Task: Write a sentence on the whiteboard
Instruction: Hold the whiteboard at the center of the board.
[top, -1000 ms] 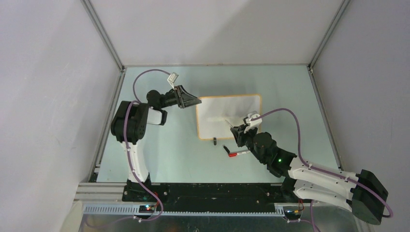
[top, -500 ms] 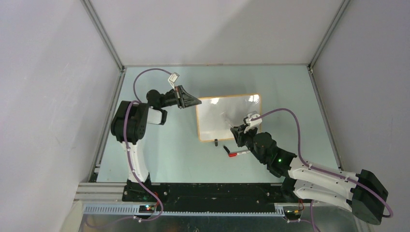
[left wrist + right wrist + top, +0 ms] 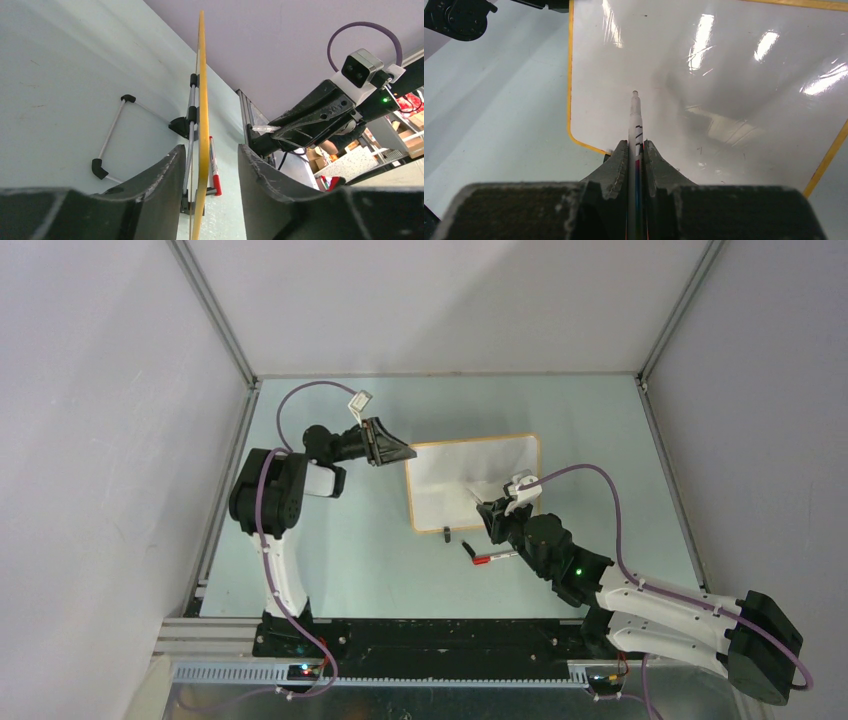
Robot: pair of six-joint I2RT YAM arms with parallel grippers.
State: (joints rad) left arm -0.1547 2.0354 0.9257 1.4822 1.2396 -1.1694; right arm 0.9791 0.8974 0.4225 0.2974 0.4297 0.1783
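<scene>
Right jaws clenched on the marker, tip aimed at the whiteboard, mid-way across the surface. Left jaws released, astride its left edge. I saw a blank board with no sentence; I judged all the writing undone.

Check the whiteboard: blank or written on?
Blank. The right wrist view shows the whiteboard surface white, with only glare and faint smudges, no words.

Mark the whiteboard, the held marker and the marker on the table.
whiteboard (image 3: 445, 485): top view, bare white face.
held marker (image 3: 635, 122): right wrist view, white barrel.
marker on the table (image 3: 497, 557): top view, barrel.
</scene>
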